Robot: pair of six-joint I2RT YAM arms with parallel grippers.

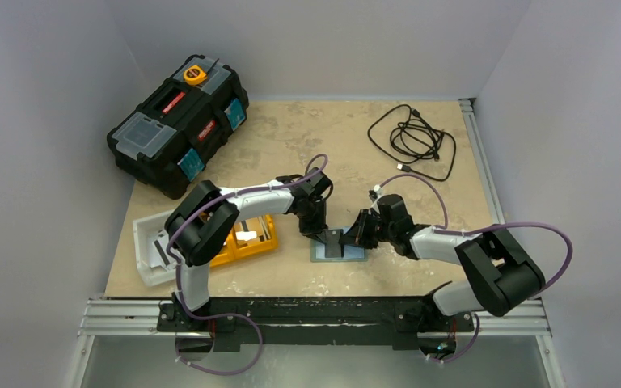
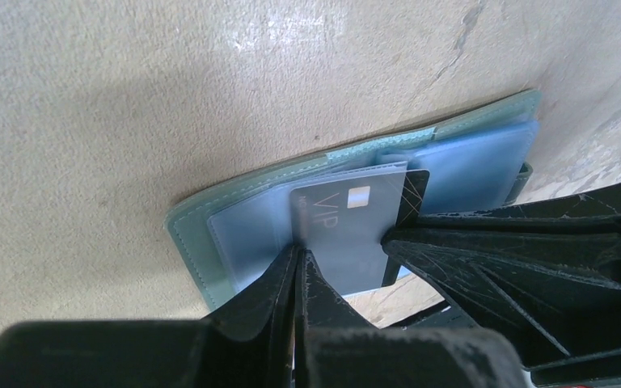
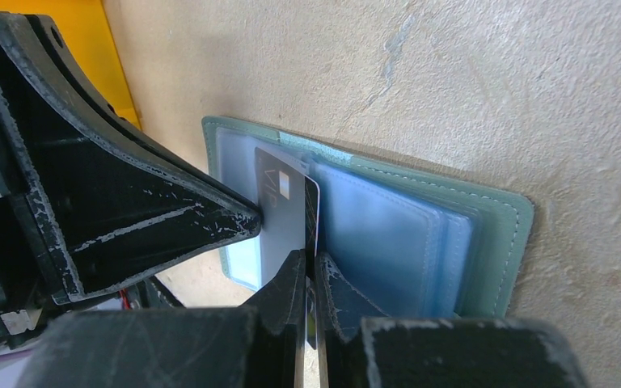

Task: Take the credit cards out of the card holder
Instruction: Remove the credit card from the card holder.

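Observation:
The card holder (image 1: pixel 349 254) lies open on the table, grey-green with pale blue sleeves; it also shows in the left wrist view (image 2: pixel 198 234) and the right wrist view (image 3: pixel 501 234). A grey credit card (image 2: pixel 344 226) marked VIP stands up out of a sleeve, with a dark band along its right end. My left gripper (image 2: pixel 299 257) is shut on the grey card's left edge. My right gripper (image 3: pixel 310 271) is shut on the opposite edge, at the dark band (image 3: pixel 314 212). Both grippers (image 1: pixel 323 234) (image 1: pixel 356 234) meet over the wallet.
An orange two-compartment tray (image 1: pixel 247 238) and a white tray (image 1: pixel 149 250) sit left of the wallet, under the left arm. A black toolbox (image 1: pixel 179 121) stands at the back left. A coiled black cable (image 1: pixel 414 137) lies at the back right.

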